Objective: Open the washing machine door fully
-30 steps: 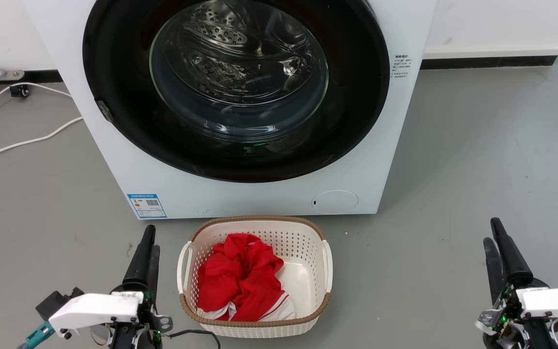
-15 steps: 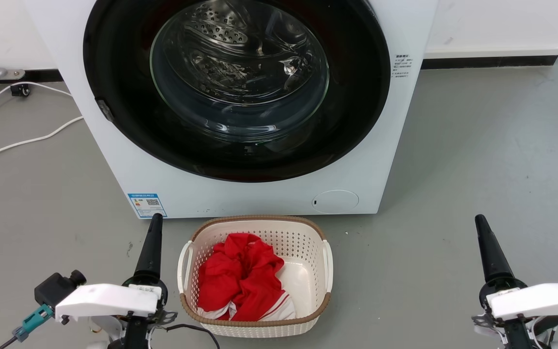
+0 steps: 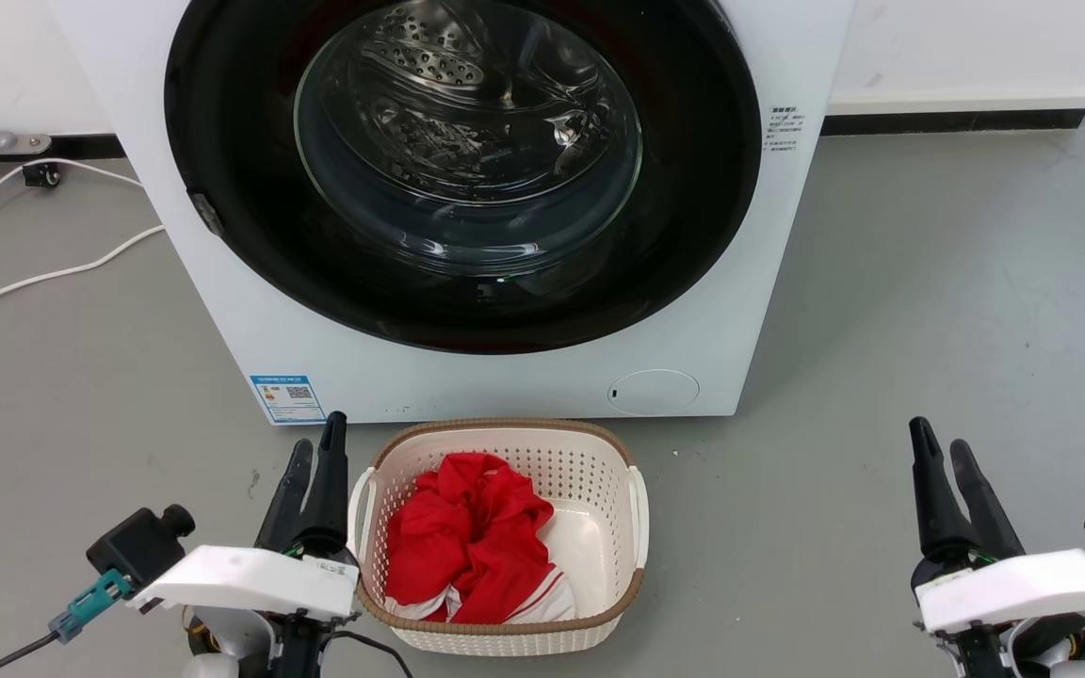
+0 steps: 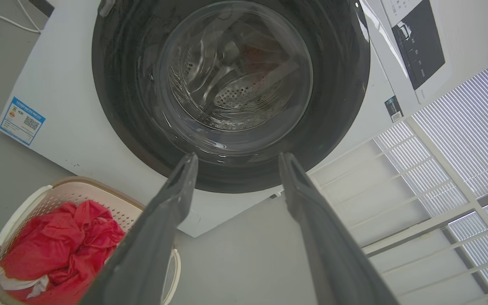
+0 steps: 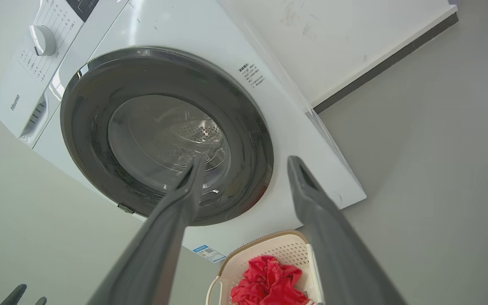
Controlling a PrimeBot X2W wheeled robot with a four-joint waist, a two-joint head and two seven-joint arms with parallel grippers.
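L tool (image 3: 316, 435), R tool (image 3: 938, 435) rolled, splayed; door (image 3: 467, 169) closed ahead.

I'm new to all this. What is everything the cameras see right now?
washing machine: one, white, centre, on grey floor
washing machine door: one, glossy black, glass centre, shut
label: one, blue, low left on machine
round cap: one, white, low right on machine
basket: one, cream, brown rim, before machine
cloth: one bundle, red, in basket
cables: a few, white, floor at left
left gripper: one, dark, open, beside basket
right gripper: one, dark, open, over floor at right
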